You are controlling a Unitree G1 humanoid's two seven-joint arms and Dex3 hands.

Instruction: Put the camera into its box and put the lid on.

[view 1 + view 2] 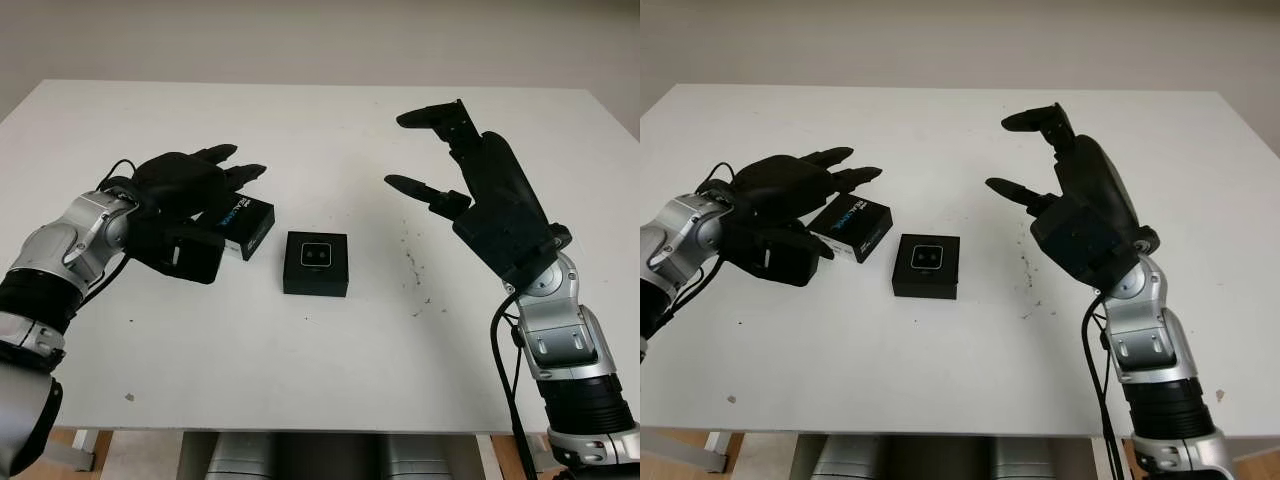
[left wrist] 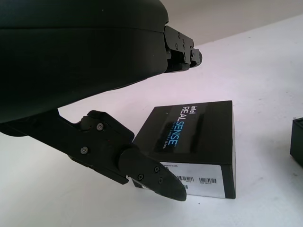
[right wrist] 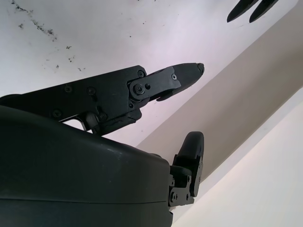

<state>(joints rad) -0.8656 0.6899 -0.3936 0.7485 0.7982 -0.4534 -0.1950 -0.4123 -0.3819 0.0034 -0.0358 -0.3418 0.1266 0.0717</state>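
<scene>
left wrist view: "intel realsense" on black lid [image 2: 199, 137] beside left hand [image 2: 118, 156]

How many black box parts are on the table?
2. The open box, with the camera inside, sits at the table's middle. The RealSense lid lies to its left, under the left hand. More could be hidden beneath that hand.

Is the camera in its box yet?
In: the camera sits in the open box; the lid lies beside it.
</scene>
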